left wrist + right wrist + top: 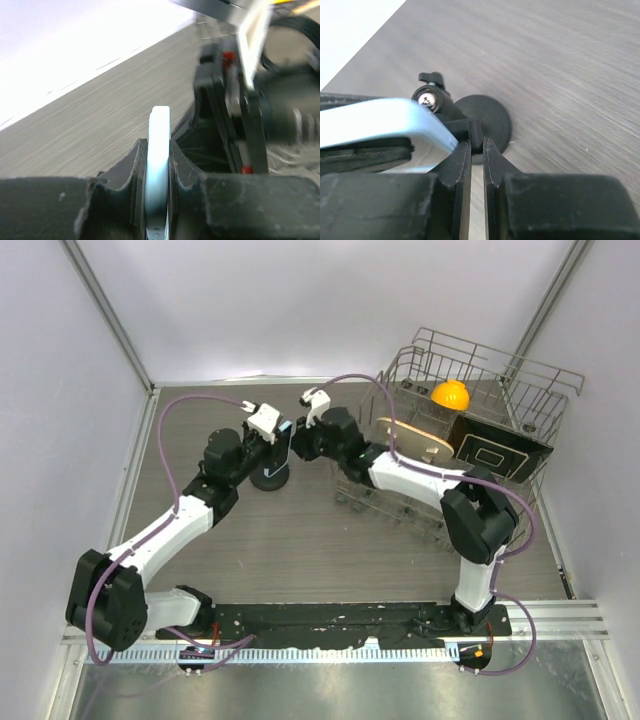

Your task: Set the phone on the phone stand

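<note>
You are working over a grey wood-grain table (300,550) boxed in by white walls. A wire rack (530,375) is standing off to your right, well apart from the job.

Your left gripper (158,155) is clamping the phone (160,120) by its two flat faces. The pale blue edge is pointing up between the pads, and the phone is standing on edge. Held that way, a free edge is left for the holder to take. In the overhead view the phone is already in the stand's head.

Your right gripper (476,145) is sitting at the stand's black head with its jaws at a narrow slit. You cannot tell from here whether they are pinching the head or only lying against it. My reading is that it is bracing the light stand so the round base does not tip or slide with the phone in.

The phone's corner is overlapping the head beside the small knob (432,78). That makes alignment the thing you are judging, and easing the right gripper off the head looks called for next.
</note>
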Controlling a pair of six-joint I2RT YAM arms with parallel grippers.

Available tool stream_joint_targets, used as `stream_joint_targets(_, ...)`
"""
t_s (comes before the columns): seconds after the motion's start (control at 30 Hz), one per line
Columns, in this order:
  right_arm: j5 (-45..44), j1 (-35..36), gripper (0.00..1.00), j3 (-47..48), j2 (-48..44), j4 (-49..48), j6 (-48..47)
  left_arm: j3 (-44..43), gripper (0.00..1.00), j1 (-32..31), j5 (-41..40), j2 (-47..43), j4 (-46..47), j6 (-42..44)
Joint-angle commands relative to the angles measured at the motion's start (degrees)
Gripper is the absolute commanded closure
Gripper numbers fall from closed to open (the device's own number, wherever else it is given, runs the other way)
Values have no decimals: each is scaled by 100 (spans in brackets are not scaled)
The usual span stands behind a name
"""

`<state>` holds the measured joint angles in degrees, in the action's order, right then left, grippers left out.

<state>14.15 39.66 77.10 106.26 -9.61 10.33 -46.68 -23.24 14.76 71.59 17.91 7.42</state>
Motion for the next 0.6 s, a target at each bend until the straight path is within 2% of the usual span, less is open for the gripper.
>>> stream_joint_targets(0.0,-3505,867,99,-450,-263,-822,1366,281,100,-13,-5096,-119,1038,-2)
stream_joint_targets(0.17,-4157,1465,99,-783,-377,-1595,1542,325,100,91,-5405,284,1407,-354)
stream_joint_targets(0.2,-4175,1509,99,-889,-552,-1736,1569,369,100,179,-5127,320,1391,-703)
stream_joint_targets(0.23,-4166,1571,99,-1090,-614,-2077,1612,404,100,293,-4837,364,1382,-716)
stream_joint_targets(0.27,-4192,1693,99,-1144,-702,-2159,1604,492,100,294,-4669,408,1782,-681)
stream_joint_targets(0.33,-4254,1852,99,-1232,-896,-2378,1569,773,100,303,-4640,566,2198,-531)
stream_joint_targets(0.47,-3999,1932,99,-1013,-1001,-2071,1490,967,100,391,-4027,435,2147,-715)
stream_joint_targets(0.53,-3886,1800,99,-812,-1011,-1652,1332,994,100,400,-3754,207,1797,-872)
stream_joint_targets(0.57,-3467,1573,99,-671,-950,-1424,1279,1002,100,400,-3648,119,1682,-917)
